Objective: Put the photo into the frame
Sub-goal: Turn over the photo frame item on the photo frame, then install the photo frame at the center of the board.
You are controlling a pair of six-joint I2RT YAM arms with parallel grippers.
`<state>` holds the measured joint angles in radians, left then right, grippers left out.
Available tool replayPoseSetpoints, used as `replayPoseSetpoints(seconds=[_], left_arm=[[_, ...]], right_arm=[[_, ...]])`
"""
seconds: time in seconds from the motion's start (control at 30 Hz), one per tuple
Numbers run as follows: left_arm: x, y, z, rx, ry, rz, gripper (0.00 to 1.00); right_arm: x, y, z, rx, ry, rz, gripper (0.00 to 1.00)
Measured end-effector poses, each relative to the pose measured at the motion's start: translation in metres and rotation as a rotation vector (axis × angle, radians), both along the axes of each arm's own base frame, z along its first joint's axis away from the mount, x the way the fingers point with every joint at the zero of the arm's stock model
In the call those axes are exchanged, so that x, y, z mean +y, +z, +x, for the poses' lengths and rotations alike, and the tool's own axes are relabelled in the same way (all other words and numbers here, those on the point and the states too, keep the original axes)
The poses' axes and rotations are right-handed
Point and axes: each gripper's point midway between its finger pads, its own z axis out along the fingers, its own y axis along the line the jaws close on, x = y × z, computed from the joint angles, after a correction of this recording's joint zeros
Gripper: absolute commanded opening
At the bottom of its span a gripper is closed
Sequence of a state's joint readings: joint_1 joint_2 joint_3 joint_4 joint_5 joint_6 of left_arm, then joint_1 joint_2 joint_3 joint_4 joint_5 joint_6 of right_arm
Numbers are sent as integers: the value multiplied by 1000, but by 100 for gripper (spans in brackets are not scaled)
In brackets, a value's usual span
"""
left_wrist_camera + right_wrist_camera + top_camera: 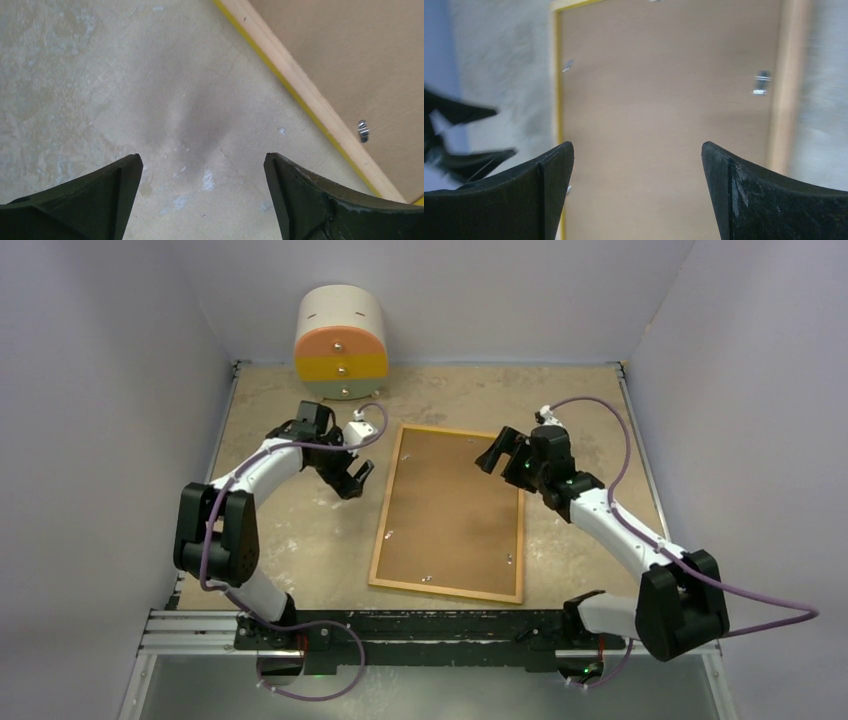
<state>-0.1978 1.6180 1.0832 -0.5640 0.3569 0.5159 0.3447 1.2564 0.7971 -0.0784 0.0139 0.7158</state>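
Observation:
The frame [385, 510] lies face down in the middle of the table, its light wood back up and a thin yellow edge showing. The brown hardboard backing [455, 515] fills it, with small metal clips [363, 131] at the rim. The photo is not in view. My left gripper [350, 480] is open and empty, low over bare table just left of the frame's far left corner; the frame rail [300, 85] passes to its right. My right gripper [497, 452] is open and empty above the frame's far right part, over the backing [664, 90].
A round drawer unit [340, 342] with orange, yellow and pale fronts stands at the back left. Pale walls close the table on three sides. A metal rail [400, 625] runs along the near edge by the arm bases.

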Motion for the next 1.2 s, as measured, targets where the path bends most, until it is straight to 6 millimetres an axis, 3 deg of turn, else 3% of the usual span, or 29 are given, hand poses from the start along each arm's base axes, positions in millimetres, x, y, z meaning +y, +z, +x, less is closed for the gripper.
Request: replayPoseSetpoints(seconds=[0.13,0.27,0.37,0.47,0.53,0.8,1.2], left_arm=[[-18,1,3,53,-19,-89,85],[-36,-13,-1,155,-26,-181,79],[-46,-24,-11,241,-22,-238,68],[-55,-26,-17,295,-18,-295,51],[-60,-26,-19,317,-22,-329,47],[-70,-34,-28,387,-39,-389,38],[-74,-35,-30,391,-66,-402,33]], right_arm=[[49,12,-12,-49,178,148,93],[106,6,-44,-25,371,211,66],[141,-7,-70,1,501,210,49],[169,-22,-92,23,601,201,48],[182,-32,-103,34,644,198,48],[212,-65,-129,65,750,152,47],[230,-86,-119,59,767,116,40]])
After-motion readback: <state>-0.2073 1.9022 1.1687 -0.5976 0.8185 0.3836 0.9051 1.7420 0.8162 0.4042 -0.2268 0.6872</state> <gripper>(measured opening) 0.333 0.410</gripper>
